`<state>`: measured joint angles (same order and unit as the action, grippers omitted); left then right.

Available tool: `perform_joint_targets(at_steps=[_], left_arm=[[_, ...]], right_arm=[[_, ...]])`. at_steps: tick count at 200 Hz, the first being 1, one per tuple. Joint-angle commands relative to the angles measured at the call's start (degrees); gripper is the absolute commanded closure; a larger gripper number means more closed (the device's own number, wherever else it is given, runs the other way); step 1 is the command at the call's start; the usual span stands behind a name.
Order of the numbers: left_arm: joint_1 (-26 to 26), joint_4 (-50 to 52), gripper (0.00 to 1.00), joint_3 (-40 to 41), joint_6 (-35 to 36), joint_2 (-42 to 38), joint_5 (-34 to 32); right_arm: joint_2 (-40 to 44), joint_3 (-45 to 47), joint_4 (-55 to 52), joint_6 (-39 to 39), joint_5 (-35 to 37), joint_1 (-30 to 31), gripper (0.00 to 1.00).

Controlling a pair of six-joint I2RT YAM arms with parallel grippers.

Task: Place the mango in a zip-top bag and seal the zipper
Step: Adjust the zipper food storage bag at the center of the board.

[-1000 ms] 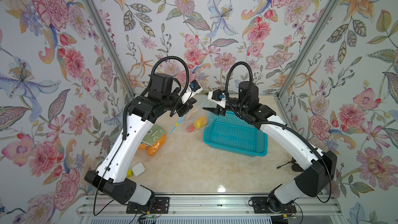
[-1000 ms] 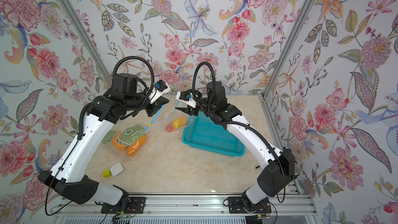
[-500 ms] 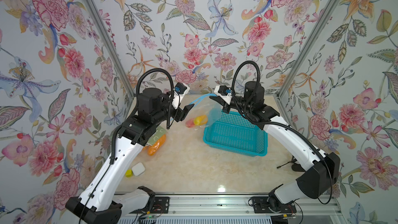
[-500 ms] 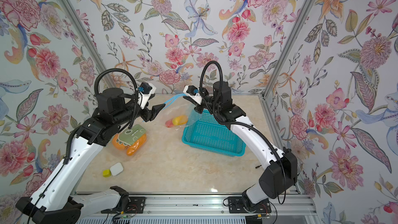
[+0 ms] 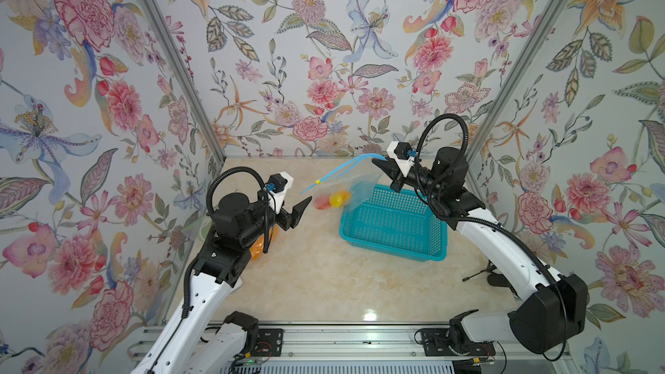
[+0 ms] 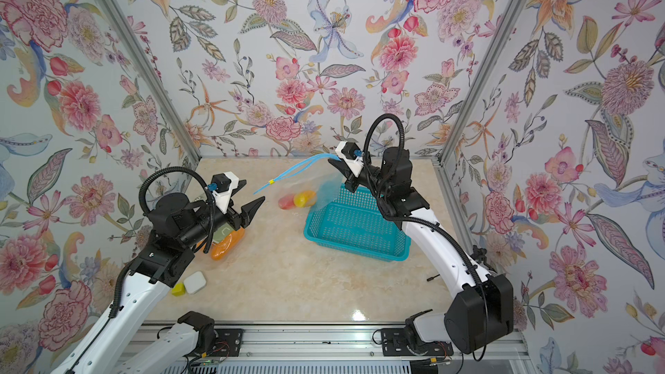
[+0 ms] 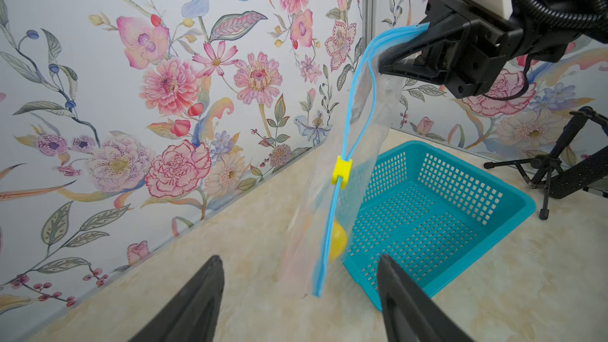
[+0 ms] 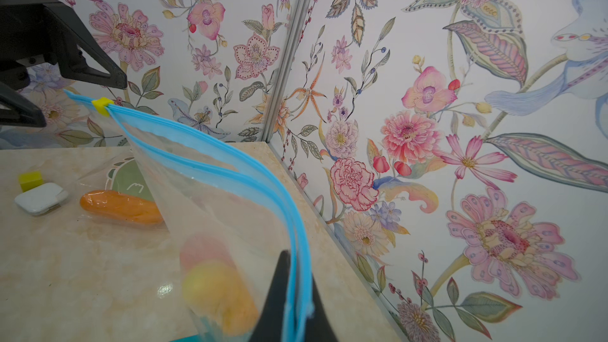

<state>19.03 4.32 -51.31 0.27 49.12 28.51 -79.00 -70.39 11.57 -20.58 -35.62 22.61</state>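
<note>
the mango [image 5: 338, 198] is sitting low inside the clear zip-top bag [image 7: 371, 120], just beside a corner of the teal basket [image 5: 392, 251]; whether it is resting on the worktop [image 5: 324, 282] i cannot tell. the bag is hanging slantwise from one end of its blue zipper strip, which is gaping between that end and the yellow slider [image 7: 342, 172] partway along. the right end effector [image 5: 376, 163] is clamping that end, fingers closed tight on it. the left end effector [image 6: 253, 190] is standing wide apart, holding nothing, its tips pointing at the bag's free end just beside them.
</note>
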Motion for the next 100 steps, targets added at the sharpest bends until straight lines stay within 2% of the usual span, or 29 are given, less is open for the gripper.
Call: perform_joint_targets(at_steps=[1, 26, 48, 100], left_arm=[[-0.5, -2.5, 0.29, -0.1, 3.4, -0.6, 4.6], [-0.6, -1.1, 0.36, -1.7, 4.3, 1.9, 3.7], [-0.7, -1.0, 0.51, -3.2, 4.8, 4.1, 3.6], [-0.7, 0.3, 0.52, -6.6, 5.7, 5.6, 3.5]], right_arm=[[1.3, 0.4, 2.4, 0.9, -1.2, -0.4, 1.0], [1.3, 0.3, 2.3, 0.9, -1.3, -0.5, 1.0], [1.2, 0.3, 2.4, 0.9, -1.3, -0.5, 1.0], [1.1, 0.1, 2.1, 1.0, -1.6, -0.5, 1.0]])
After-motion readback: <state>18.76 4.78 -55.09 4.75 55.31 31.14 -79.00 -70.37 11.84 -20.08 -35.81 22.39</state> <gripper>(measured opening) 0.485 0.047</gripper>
